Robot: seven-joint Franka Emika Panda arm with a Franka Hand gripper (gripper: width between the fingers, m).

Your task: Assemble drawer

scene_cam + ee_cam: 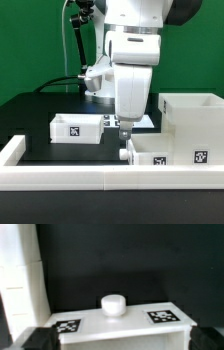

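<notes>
The drawer is only partly put together. The large hollow white box [192, 115] stands at the exterior view's right. One small tray [75, 127] sits at the left. A second small tray [165, 150] with a round knob [124, 155] lies near the front wall. My gripper [123, 128] hangs just above that knob. In the wrist view the gripper [122, 339] is open. Its dark fingers [35, 339] stand outside both ends of the tray's tagged front panel [120, 321]. The knob [113, 304] sticks out from that panel, and nothing is held.
A low white border wall [100, 178] runs along the table's front and left; it also shows in the wrist view [20, 286]. A flat white piece [147, 122] lies behind the gripper. The table top is black.
</notes>
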